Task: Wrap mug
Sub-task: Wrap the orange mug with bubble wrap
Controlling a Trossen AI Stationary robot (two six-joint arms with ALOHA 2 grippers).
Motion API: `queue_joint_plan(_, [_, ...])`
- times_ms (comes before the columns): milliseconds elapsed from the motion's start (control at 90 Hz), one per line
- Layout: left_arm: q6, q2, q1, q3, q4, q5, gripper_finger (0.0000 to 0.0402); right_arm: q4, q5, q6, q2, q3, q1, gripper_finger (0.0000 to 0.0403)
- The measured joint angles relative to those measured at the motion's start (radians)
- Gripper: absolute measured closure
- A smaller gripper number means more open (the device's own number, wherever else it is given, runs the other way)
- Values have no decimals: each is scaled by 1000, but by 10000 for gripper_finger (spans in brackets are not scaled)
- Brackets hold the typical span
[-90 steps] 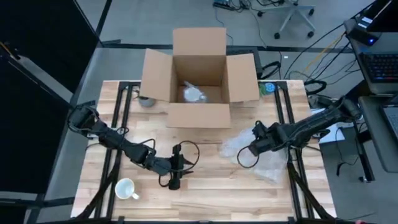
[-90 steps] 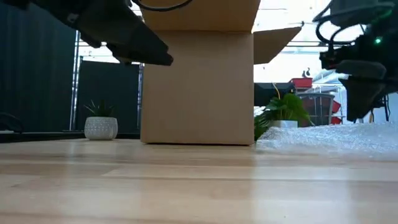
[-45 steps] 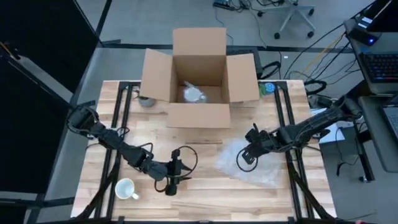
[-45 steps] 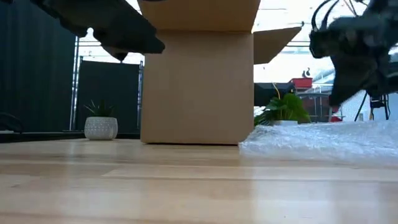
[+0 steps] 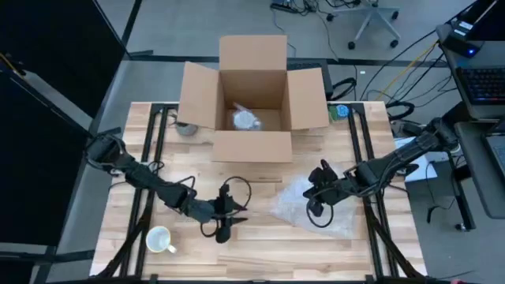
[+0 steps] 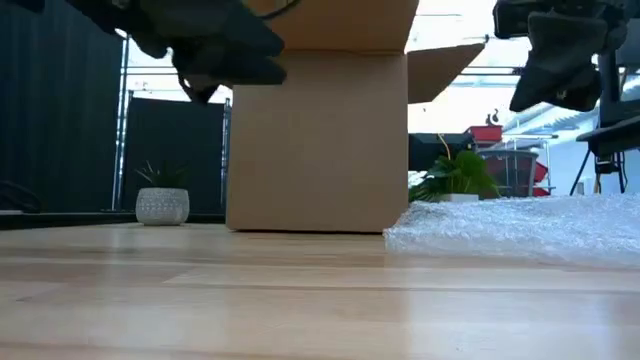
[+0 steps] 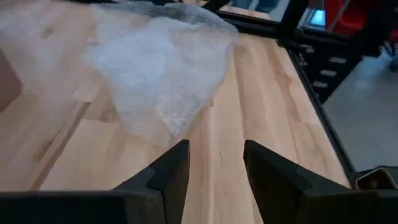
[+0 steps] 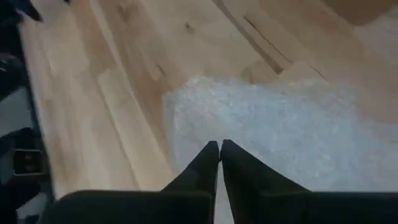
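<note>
In the low view both arms are cut off at the top edge and the mug is out of sight; the pale item inside the cardboard box (image 5: 252, 99) is too indistinct to identify. The table (image 5: 252, 244) is a light wooden plank surface on a black frame; beyond it lie a grey floor, an office chair (image 5: 371, 17) at the upper edge, cables, and a keyboard at the upper right. The low view shows a small potted plant (image 6: 161, 197) at the left and green foliage behind the box. The white mug (image 5: 159, 239) stands upright at the lower left of the high view, opening upward, handle toward the lower right. The bubble wrap (image 5: 316, 207) lies flat at the centre right, its long axis running from upper left to lower right. The left claw (image 5: 223, 230) hovers just right of the mug, fingers parted and empty. The right claw (image 5: 314, 209) sits over the wrap, fingers pressed together; whether they pinch the sheet cannot be told.
</note>
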Motion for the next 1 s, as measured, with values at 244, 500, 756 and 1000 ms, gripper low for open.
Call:
queue_joint_plan(244, [-18, 87, 15, 0, 65, 66, 259, -354, 1, 210, 0, -6, -15, 292])
queue_joint_plan(500, [-14, 114, 15, 0, 67, 66, 259, -513, 172, 548, -1, -101, -73, 197])
queue_joint_plan(756, [-13, 114, 14, 0, 58, 66, 259, -287, 152, 475, -3, -269, -269, 189])
queue_joint_plan(1000, [-10, 114, 13, 0, 59, 66, 259, -3, 79, 326, -5, -411, -349, 280])
